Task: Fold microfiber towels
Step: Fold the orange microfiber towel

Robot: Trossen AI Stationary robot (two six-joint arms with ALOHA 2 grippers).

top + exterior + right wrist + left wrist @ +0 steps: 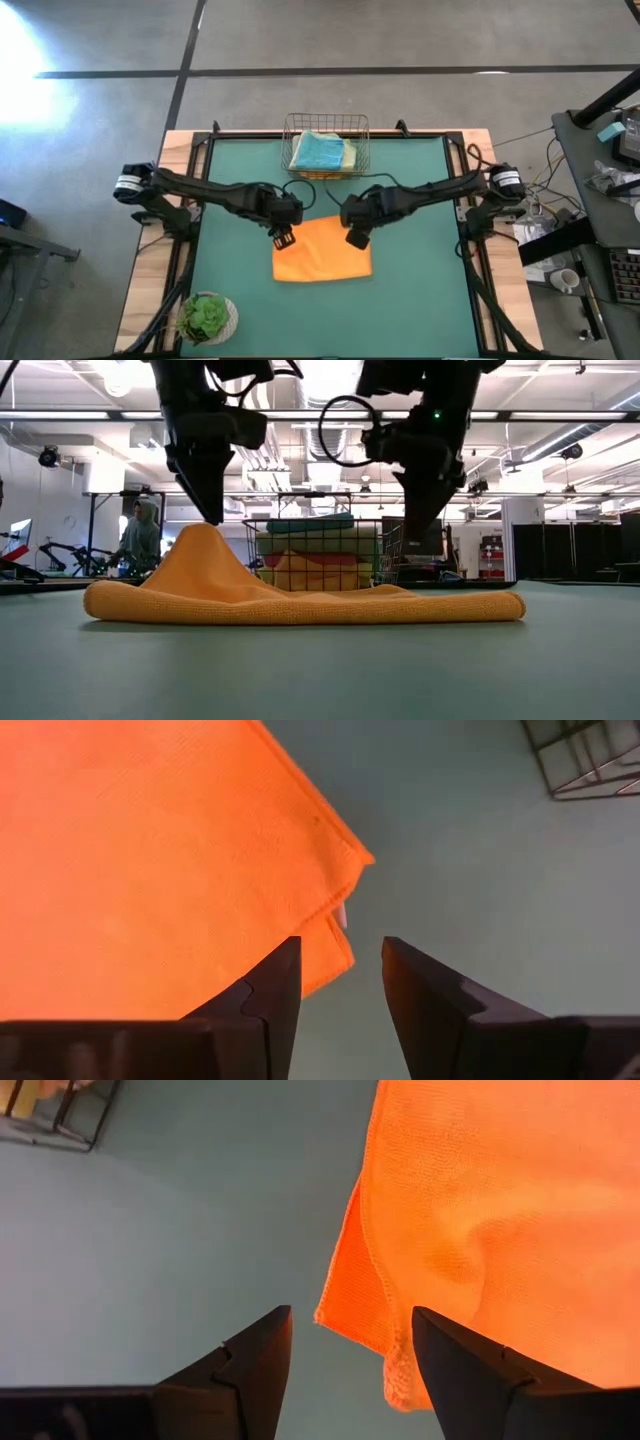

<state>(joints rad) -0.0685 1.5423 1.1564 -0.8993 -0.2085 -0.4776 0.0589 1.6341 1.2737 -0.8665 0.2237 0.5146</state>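
My left gripper [350,1365] is open and holds nothing. It hangs just above the far-left corner of the orange towel [322,250]. My right gripper [340,990] is open too, with nothing in it, just above the towel's other corner. The towel lies folded on the green mat [420,300], with a bump sticking up on my left side. Farther back sits a wire basket [327,144] with a teal towel [318,150] on top of more towels. Beyond the table, a person [140,535] stands.

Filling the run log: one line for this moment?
orange microfiber towel: folded on mat | left gripper: open above left corner | right gripper: open above right corner
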